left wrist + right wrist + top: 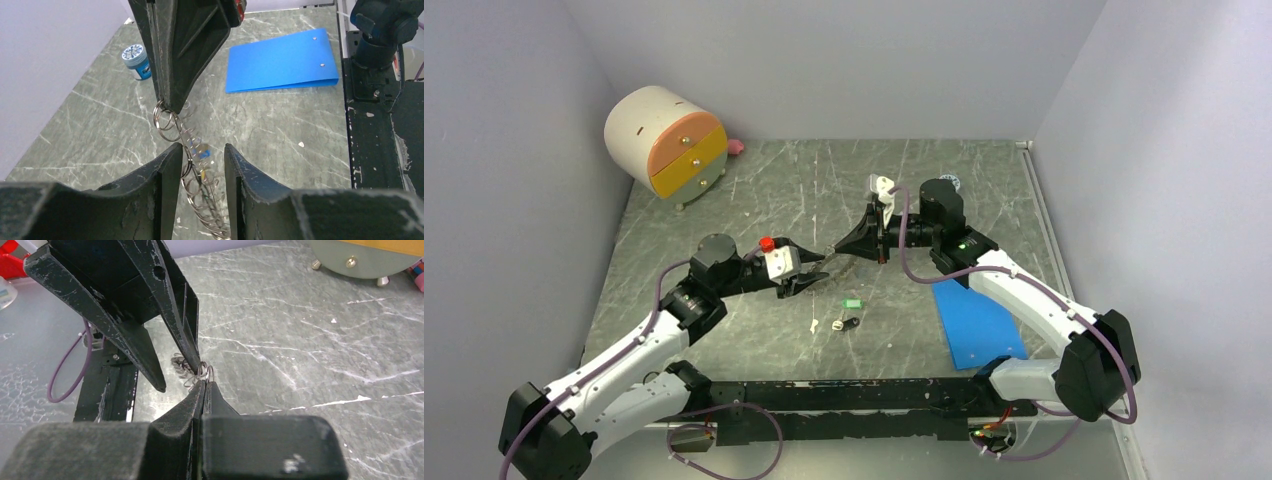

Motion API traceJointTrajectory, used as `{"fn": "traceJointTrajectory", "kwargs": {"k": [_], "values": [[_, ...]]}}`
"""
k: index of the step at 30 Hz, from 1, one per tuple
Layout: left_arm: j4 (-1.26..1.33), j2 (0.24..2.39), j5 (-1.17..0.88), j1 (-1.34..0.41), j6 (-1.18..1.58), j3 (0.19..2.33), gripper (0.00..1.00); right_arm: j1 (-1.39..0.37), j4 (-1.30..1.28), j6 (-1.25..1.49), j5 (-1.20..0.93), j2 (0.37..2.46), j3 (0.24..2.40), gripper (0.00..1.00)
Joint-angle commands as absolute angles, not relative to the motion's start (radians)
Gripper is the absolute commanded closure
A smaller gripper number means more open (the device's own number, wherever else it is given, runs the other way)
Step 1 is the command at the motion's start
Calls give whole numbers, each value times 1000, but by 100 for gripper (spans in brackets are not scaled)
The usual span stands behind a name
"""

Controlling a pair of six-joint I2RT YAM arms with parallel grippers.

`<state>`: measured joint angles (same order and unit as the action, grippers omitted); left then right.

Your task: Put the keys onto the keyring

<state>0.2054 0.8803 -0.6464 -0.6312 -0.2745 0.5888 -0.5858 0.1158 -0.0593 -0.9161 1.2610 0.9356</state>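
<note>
The keyring, a thin silvery hoop with a beaded edge, hangs above the table between both grippers. My left gripper has its jaws partly apart, and the hoop spans slantwise between them, touching both inner faces. A blue-headed key and a yellow-headed key hang on the hoop. My right gripper is shut on the hoop's far end. On the table lie a green key, a black key and a small pale piece.
A blue folder lies flat at the right, near the right arm. A small blue jar stands at the back. A round cream drawer box sits in the far left corner. Grey walls close three sides.
</note>
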Motion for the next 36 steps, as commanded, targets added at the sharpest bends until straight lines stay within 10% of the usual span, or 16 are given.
{"fn": "traceJointTrajectory", "kwargs": {"k": [1, 27, 36], "values": [[291, 887, -706, -639, -250, 612, 58, -584, 208, -41, -930, 1231, 941, 100], [209, 915, -477, -650, -182, 695, 50, -583, 203, -51, -997, 1232, 937, 100], [132, 966, -617, -650, -208, 758, 69, -584, 185, -36, -921, 1229, 950, 100]]}}
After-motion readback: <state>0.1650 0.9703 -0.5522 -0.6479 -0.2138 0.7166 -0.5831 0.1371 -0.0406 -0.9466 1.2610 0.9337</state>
